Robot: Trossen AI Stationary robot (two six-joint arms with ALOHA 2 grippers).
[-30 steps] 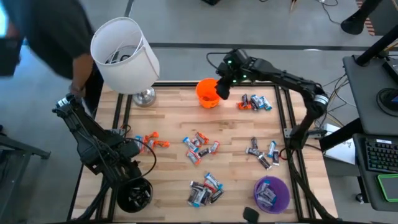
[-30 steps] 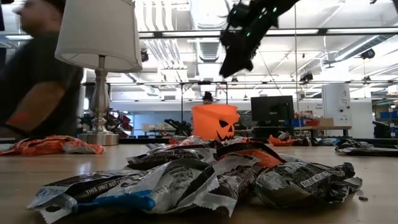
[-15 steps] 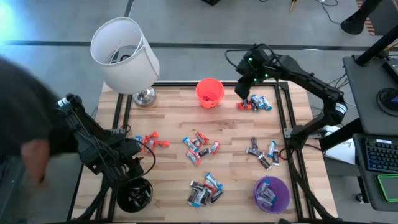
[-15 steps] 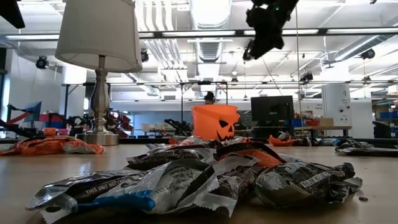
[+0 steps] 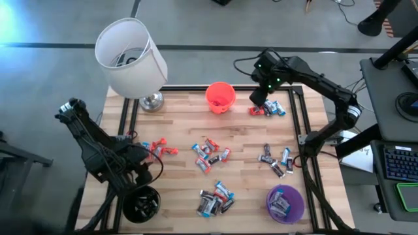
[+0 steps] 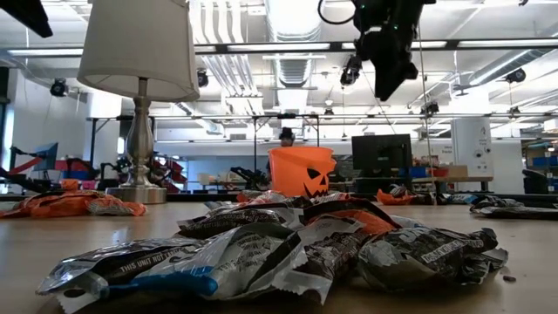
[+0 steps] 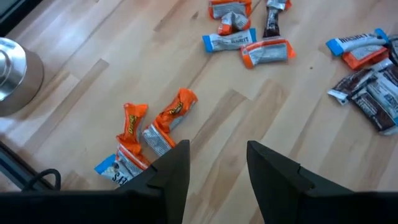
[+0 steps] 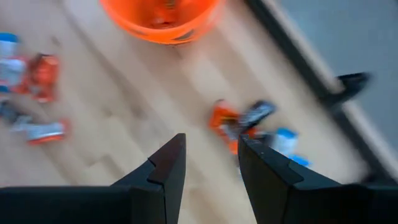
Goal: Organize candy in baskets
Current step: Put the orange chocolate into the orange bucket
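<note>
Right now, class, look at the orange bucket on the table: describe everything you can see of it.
The orange bucket is a small round cup with an open top, seemingly plastic, with a black jack-o'-lantern face printed on its side. It stands upright on the wooden table near the far edge, between the lamp base and a small candy pile. Some candy lies inside. No gripper touches it; the right gripper hovers beside it.

The right wrist view is blurred: the orange bucket (image 8: 160,17) is cut off at 12 o'clock, and the candy (image 8: 244,122) past the fingers (image 8: 166,169) shows no readable wrappers. In the high view, the left arm hides part of the black bucket (image 5: 142,203) at 7 o'clock on the worktop (image 5: 241,140). In the low view, foreground candy (image 6: 261,249) hides the worktop behind.
</note>
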